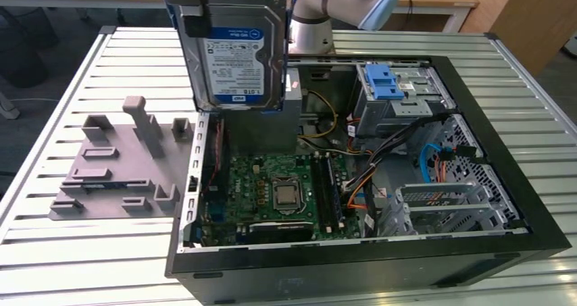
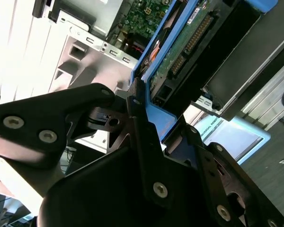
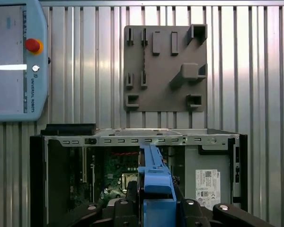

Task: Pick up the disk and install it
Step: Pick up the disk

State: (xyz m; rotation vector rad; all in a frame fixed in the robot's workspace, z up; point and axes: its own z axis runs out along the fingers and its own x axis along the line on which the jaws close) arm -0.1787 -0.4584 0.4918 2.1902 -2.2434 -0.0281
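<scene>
disk: flat silver drive with a blue-and-white label and a blue rail frame. it hangs upright in the air over the open computer case, toward the far corner on the exterior view's left, label side facing the exterior camera. in the second wrist view its green circuit-board side shows; in the first wrist view its blue rail edge points down at the case interior.

gripper: black, clenched on the disk's blue rail frame, one finger pressed against each side of the frame; its body also shows in the first wrist view.

arm: pale grey, behind the case.

computer case: black, lying on its side with the panel off; inside are a green motherboard, bundled cables, a grey metal box with a white sticker and a drive bay with a bright blue latch.

fixture board: grey, with raised pegs and slots, just beside the case on the exterior view's left.

table: white, slatted, bearing case and board.

control tablet: pale blue with a red button, lying on the table.
</scene>
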